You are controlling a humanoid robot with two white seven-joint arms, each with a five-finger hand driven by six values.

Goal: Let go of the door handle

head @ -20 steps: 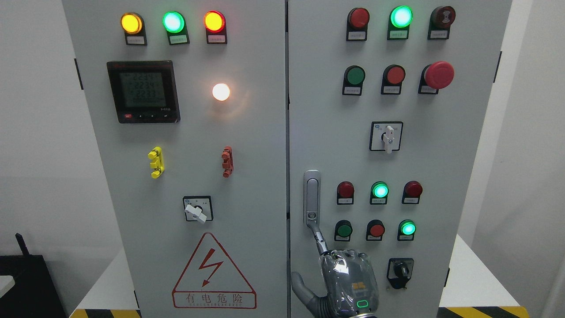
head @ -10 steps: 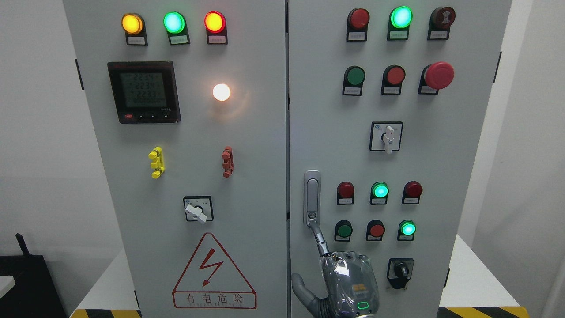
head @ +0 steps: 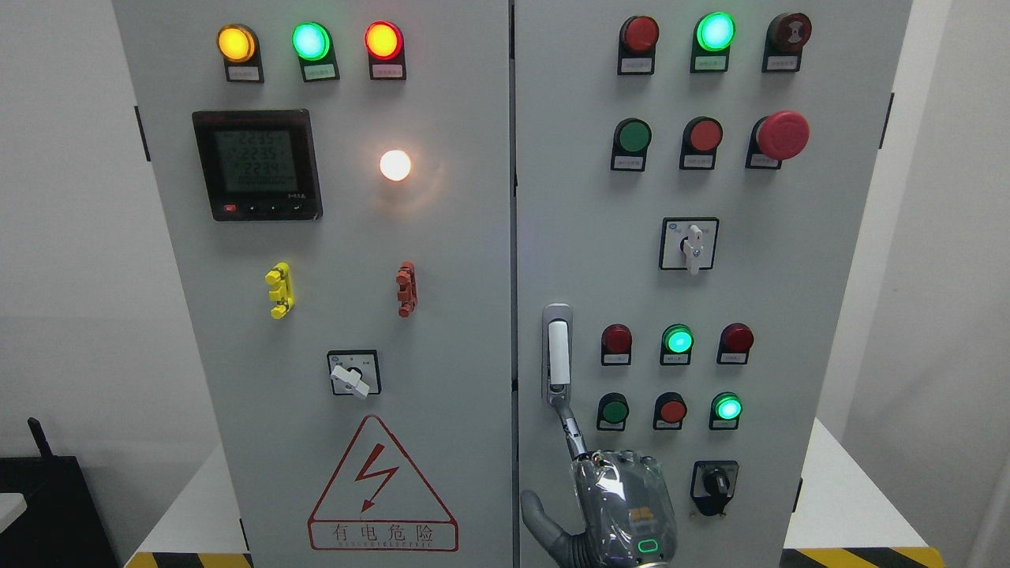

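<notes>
The silver door handle (head: 557, 355) sits on the right cabinet door (head: 584, 237), near its left edge. My right index finger reaches up to the lower end of the handle plate. My right hand (head: 590, 459) comes up from the bottom edge, wrapped in clear plastic. Its index finger is stretched out, pressing the handle's lower end, with the back of the hand towards me. The thumb (head: 538, 513) sticks out to the left, off the handle. Only the index fingertip is on the handle. My left hand is out of view.
The grey cabinet has two doors meeting at a seam (head: 513, 315). Lamps, push buttons (head: 677, 341), a red mushroom button (head: 783, 134) and rotary switches (head: 714, 481) stud the right door. A meter (head: 256, 164) and a hazard triangle (head: 382, 485) are on the left door.
The right door's buttons have shifted a few pixels left, and the handle's recess now looks brighter. My right index finger stays pressed on the handle's lower end, nearly in place.
</notes>
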